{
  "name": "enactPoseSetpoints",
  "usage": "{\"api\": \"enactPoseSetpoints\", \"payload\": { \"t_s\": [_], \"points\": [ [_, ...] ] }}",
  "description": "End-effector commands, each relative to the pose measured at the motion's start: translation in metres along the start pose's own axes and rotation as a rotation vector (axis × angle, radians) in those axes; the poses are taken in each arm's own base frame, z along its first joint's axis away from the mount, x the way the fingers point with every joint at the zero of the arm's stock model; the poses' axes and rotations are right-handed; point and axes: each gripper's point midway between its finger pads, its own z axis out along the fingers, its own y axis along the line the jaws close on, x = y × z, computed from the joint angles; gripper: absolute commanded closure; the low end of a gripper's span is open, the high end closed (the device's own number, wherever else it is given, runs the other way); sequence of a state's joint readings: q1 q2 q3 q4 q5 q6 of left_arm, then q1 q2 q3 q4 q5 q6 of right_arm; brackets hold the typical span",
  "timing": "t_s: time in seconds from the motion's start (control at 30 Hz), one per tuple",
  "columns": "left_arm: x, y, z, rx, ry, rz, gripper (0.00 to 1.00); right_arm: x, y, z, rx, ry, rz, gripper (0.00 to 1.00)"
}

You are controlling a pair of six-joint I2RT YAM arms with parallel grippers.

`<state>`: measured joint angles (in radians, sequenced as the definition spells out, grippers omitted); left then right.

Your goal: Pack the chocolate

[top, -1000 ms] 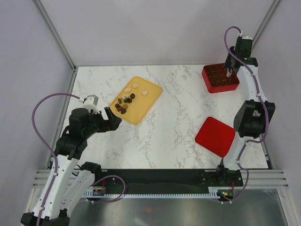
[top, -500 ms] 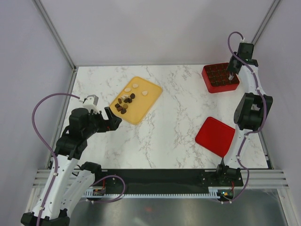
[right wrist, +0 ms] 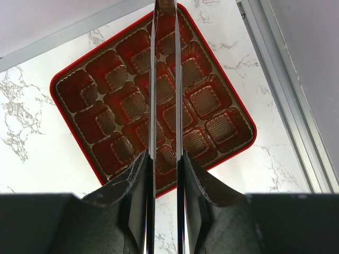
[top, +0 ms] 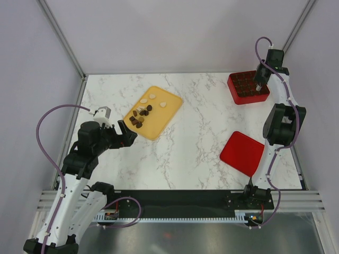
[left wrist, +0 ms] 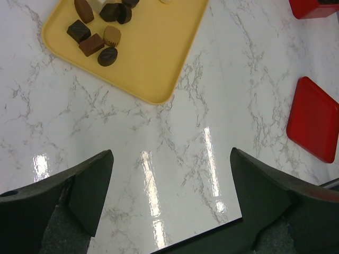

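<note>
Whether right hand [top: 258,88] holds chocolate [left wrist: 108,37] is unclear.

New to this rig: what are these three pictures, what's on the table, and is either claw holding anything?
Two robot arms are bolted at the near edge of a marble table, each ending in a two-finger gripper. The top view looks down from above and behind them; the other two come from a camera on each wrist. On the table: a yellow tray with the chocolates, a red box whose visible cavities are empty, and a flat red lid. The left gripper stands wide open and empty, short of the tray. The right gripper hangs over the box, jaws nearly together; whether they pinch a piece, I cannot tell.
</note>
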<state>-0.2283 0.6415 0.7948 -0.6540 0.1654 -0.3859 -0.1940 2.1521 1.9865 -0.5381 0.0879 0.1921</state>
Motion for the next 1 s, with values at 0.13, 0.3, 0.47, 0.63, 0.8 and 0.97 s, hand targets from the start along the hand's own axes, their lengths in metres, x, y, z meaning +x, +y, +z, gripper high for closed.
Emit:
{"api": "enactPoseSetpoints", "payload": {
  "t_s": [0.13,0.3,0.47,0.63,0.8,0.97],
  "points": [
    [-0.006,-0.003,0.002,0.022,-0.023,0.018,0.0,0.003,0.0,0.011,-0.003,-0.007,0.016,0.63],
    [-0.006,-0.003,0.003,0.021,-0.022,0.017,0.0,0.007,0.0,0.015,-0.004,0.003,0.012,0.62],
    [-0.005,-0.002,0.003,0.018,-0.022,0.016,0.0,0.007,0.001,0.015,-0.011,0.003,0.015,0.6],
    [-0.006,-0.002,0.002,0.018,-0.026,0.016,0.0,0.006,0.001,0.012,-0.009,0.001,0.018,0.58],
    [-0.005,-0.002,0.003,0.016,-0.024,0.017,0.0,0.004,0.003,0.006,-0.016,-0.004,0.022,0.58],
    [-0.007,-0.003,0.002,0.018,-0.031,0.019,0.0,-0.007,0.001,-0.007,-0.012,-0.034,0.018,0.57]
  ]
}}
